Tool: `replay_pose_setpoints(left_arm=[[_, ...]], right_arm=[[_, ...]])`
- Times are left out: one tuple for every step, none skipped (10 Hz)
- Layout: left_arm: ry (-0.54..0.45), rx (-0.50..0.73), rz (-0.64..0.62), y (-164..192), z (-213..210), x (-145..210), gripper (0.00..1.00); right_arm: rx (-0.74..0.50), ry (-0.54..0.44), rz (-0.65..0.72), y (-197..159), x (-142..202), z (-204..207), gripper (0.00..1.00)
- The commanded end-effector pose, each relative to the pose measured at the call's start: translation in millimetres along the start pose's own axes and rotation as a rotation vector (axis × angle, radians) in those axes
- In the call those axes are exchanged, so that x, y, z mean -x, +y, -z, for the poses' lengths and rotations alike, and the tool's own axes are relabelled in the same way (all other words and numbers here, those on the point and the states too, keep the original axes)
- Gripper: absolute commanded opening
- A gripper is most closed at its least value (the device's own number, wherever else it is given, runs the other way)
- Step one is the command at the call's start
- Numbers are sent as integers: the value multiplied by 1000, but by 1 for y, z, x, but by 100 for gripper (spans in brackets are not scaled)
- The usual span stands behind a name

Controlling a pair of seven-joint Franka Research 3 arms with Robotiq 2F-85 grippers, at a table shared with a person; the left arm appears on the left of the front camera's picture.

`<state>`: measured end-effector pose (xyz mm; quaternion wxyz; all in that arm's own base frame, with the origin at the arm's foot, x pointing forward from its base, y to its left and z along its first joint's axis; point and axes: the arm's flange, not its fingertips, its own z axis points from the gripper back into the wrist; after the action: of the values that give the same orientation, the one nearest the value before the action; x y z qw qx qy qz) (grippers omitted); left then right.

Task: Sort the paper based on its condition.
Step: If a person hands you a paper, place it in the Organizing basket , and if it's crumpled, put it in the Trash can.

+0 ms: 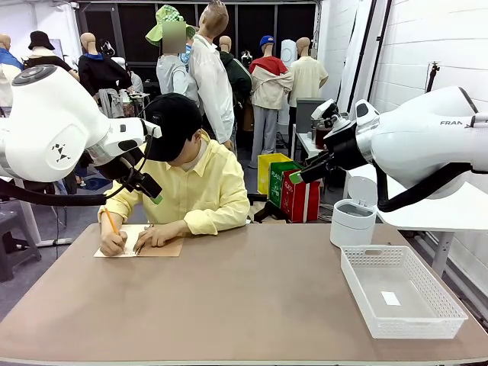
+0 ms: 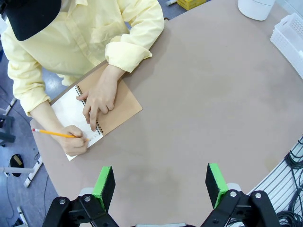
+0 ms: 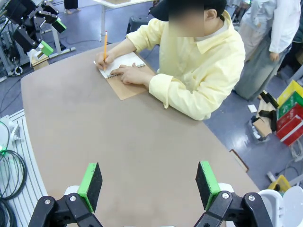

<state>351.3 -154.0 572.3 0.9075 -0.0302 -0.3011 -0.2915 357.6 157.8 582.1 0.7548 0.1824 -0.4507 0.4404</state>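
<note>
Both arms hang above the brown table [image 1: 252, 297] with nothing in them: the left gripper [image 2: 161, 182] and the right gripper [image 3: 149, 182] each have their green pads spread wide apart. The paper [image 2: 71, 111] is the white page of a spiral notebook [image 2: 120, 106] at about ten o'clock on the table, where a person rests one hand [image 2: 99, 99] across it and writes with a pencil [image 2: 52, 134]. A white basket [image 1: 427, 305] sits at four o'clock, well apart from it.
</note>
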Motion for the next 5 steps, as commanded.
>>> replay_pose_setpoints(left_arm=[[-1,-2,1,1,0,0,100],[-1,-2,1,1,0,0,100],[-1,-2,1,1,0,0,100],[-1,-2,1,1,0,0,100],[-1,-2,1,1,0,0,100]], right_arm=[[-3,5,-1,1,0,0,100],[-3,5,-1,1,0,0,100],[-3,5,-1,1,0,0,100],[-3,5,-1,1,0,0,100],[-3,5,-1,1,0,0,100]])
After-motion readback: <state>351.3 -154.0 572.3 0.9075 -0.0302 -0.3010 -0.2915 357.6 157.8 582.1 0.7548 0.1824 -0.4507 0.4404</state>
